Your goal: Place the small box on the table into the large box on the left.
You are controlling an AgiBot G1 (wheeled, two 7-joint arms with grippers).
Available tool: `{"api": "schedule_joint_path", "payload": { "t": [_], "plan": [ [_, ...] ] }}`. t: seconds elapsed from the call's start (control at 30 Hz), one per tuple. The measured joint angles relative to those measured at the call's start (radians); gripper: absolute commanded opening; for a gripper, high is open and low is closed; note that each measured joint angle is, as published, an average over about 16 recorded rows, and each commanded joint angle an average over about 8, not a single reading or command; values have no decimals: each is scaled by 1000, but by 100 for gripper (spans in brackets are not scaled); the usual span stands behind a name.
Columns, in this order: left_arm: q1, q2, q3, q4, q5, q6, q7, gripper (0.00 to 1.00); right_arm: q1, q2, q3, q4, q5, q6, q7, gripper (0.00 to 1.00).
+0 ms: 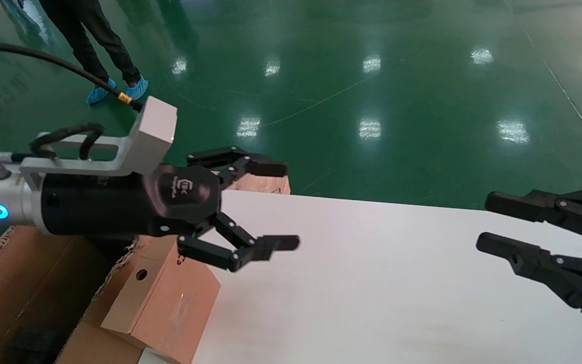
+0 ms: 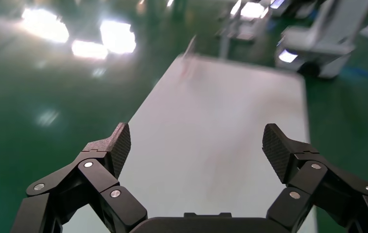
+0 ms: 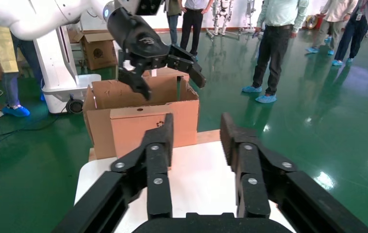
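The small box (image 1: 170,298) is pinkish-brown with a round hole in its paler narrow side. It stands at the left end of the white table (image 1: 397,283), leaning against the large box (image 1: 18,283), a brown carton with torn flaps. My left gripper (image 1: 283,206) is open and empty, held in the air just above and beyond the small box. The left wrist view shows only its open fingers (image 2: 119,145) over the table (image 2: 221,111). My right gripper (image 1: 483,222) is half-closed and empty at the right. Its wrist view shows the small box (image 3: 133,128), the carton (image 3: 124,94) and the left gripper (image 3: 172,73).
A bare wooden board (image 1: 265,184) pokes out beyond the table's far left corner. A person's legs (image 1: 99,45) stand on the green floor at the far left. Several people (image 3: 274,43) and another carton (image 3: 99,48) stand farther off.
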Motion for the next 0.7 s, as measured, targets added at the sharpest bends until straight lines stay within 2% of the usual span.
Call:
{"api": "schedule_joint_path", "payload": {
  "t": [0.33, 0.7],
  "plan": [
    [-148, -78, 60, -23, 196, 45, -172, 100, 0, 0, 0, 0, 0, 0, 0, 0],
    [-246, -70, 98, -16, 297, 98, -216, 100, 0, 0, 0, 0, 0, 0, 0, 0]
  ]
}}
